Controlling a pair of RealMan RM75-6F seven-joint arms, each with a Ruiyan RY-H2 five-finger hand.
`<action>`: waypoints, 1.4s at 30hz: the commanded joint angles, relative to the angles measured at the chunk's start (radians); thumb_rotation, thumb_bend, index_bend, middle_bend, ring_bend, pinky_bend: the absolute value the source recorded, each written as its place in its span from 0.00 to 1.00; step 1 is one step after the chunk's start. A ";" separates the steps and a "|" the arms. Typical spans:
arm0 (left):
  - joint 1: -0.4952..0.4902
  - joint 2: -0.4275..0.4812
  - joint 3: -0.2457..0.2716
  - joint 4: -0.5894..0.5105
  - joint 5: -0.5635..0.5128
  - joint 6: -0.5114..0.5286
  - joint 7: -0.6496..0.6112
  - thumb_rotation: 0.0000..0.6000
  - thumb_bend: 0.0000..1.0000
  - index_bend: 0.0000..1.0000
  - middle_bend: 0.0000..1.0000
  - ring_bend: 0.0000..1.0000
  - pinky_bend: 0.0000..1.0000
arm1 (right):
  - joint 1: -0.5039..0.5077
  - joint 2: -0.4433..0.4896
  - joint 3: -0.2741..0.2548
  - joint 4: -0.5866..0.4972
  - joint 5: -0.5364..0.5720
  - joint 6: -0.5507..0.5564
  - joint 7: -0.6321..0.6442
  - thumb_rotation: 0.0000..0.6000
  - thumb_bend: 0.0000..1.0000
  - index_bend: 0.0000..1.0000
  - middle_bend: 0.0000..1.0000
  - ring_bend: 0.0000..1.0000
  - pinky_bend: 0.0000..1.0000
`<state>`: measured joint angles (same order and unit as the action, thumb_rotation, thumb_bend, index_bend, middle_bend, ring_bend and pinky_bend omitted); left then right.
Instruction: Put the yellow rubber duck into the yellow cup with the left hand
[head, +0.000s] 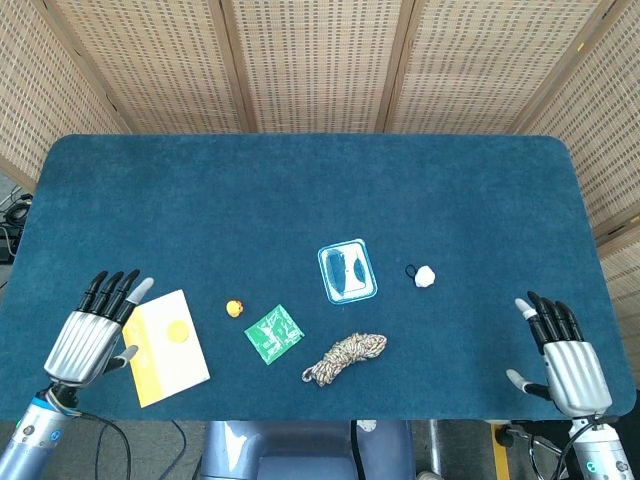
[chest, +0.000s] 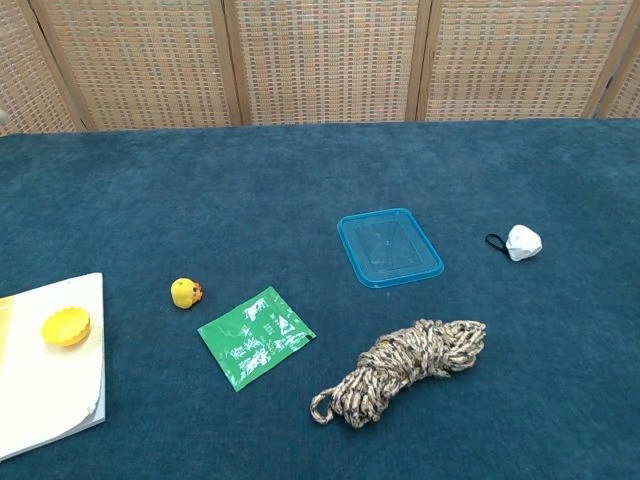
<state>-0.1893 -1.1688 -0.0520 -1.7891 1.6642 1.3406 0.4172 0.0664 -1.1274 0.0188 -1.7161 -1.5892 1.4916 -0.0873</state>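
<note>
While flat and palm-down at the near-left table (head: 300, 190) edge, left hand (head: 88, 340) spreads its fingers (head: 112, 289), holding nothing, just beside the yellow-and-white booklet (head: 163, 347). Right hand (head: 570, 365) at the near-right edge, fingers likewise spread and empty, well apart from everything. Yellow rubber duck (head: 235, 309) on the cloth between the booklet and green packet (head: 273, 334). Yellow cup (chest: 66, 326) atop the booklet. Farther right: rope coil (head: 346, 357), blue lid (head: 348, 271), white lump (head: 425, 276).

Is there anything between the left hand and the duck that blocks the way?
Partly. The booklet with the yellow cup on it lies between the left hand and the duck. Both are low, so the hand could probably pass over them.
</note>
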 joint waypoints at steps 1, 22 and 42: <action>-0.077 -0.011 -0.026 0.003 -0.041 -0.105 -0.024 1.00 0.19 0.02 0.00 0.00 0.00 | 0.002 0.000 0.002 0.002 0.008 -0.006 0.004 1.00 0.00 0.06 0.00 0.00 0.00; -0.364 -0.221 -0.131 0.066 -0.387 -0.388 0.291 1.00 0.27 0.39 0.00 0.00 0.02 | 0.009 0.028 0.015 0.004 0.037 -0.019 0.088 1.00 0.00 0.06 0.00 0.00 0.00; -0.469 -0.325 -0.064 0.169 -0.600 -0.414 0.405 1.00 0.30 0.31 0.00 0.00 0.02 | 0.012 0.041 0.021 0.010 0.047 -0.025 0.135 1.00 0.00 0.06 0.00 0.00 0.00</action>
<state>-0.6557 -1.4918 -0.1179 -1.6230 1.0676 0.9253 0.8223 0.0787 -1.0864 0.0397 -1.7066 -1.5419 1.4664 0.0480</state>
